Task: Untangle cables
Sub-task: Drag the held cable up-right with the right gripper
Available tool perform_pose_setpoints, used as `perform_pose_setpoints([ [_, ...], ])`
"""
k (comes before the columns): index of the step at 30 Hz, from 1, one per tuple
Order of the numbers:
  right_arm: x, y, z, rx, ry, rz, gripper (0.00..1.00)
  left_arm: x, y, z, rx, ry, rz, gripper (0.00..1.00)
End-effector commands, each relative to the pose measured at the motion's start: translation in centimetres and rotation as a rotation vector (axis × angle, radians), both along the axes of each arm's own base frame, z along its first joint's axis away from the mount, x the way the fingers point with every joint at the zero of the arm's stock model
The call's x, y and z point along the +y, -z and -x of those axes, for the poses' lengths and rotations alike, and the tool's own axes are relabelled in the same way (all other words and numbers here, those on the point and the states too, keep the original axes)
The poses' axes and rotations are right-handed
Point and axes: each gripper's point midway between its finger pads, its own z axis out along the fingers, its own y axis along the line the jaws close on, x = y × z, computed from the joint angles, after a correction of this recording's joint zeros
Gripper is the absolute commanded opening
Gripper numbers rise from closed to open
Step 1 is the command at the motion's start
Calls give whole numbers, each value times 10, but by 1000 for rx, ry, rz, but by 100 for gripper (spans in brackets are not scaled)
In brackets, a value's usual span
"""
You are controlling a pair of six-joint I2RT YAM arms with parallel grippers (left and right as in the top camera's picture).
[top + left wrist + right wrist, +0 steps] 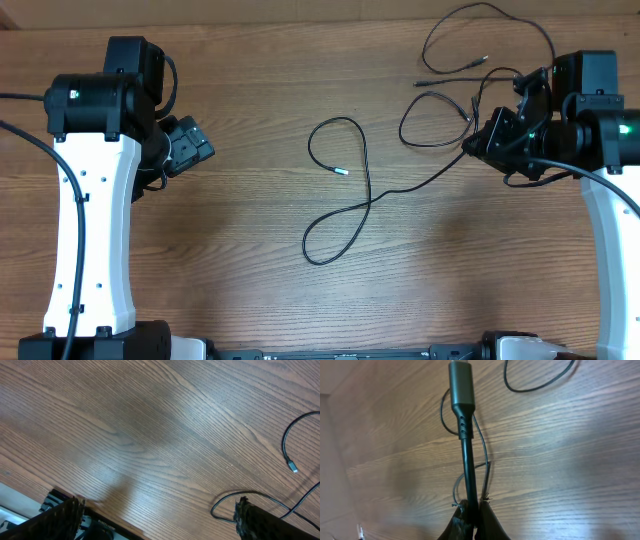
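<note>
Thin black cables lie on the wooden table. One long cable [350, 185] makes a figure-eight loop at the centre, with a silvery plug end [343, 171]. More cables [470, 60] loop at the back right. My right gripper [478, 140] is shut on a black cable; in the right wrist view its fingers [476, 510] pinch the cord below a dark plug [460, 385]. My left gripper [195, 148] is open and empty at the left; in the left wrist view its fingers [157, 517] are wide apart, with a cable loop [250, 500] and the silvery plug [293, 467] to the right.
The wooden table [250, 260] spans the overhead view. The white arm bases stand at the left [85, 240] and right [615, 250] edges. Thick black arm wires run along the left arm [60, 170].
</note>
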Motion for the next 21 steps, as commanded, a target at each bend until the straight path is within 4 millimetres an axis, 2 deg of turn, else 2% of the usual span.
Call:
perform_pose_setpoints([
  [1,-19,-2,0,-7,66,105,4,0,2,0,6,5,1,100],
  [4,-48,7,7,51,195,241,4,0,2,0,6,5,0,99],
  [7,-55,10,11,75,220,276,6,0,2,0,6,5,0,100],
  [9,-57,12,13,83,223,286,17,0,2,0,6,5,1,99],
  [11,-58,17,14,95,223,293,38,0,2,0,6,5,0,100],
  [15,-58,22,14,109,221,292,56,0,2,0,6,5,0,100],
  [17,-56,24,12,115,216,283,69,0,2,0,6,5,1,100],
  [19,-49,25,10,120,201,249,75,0,2,0,6,5,0,100],
  [21,-40,27,7,126,179,196,77,0,2,0,6,5,0,100],
])
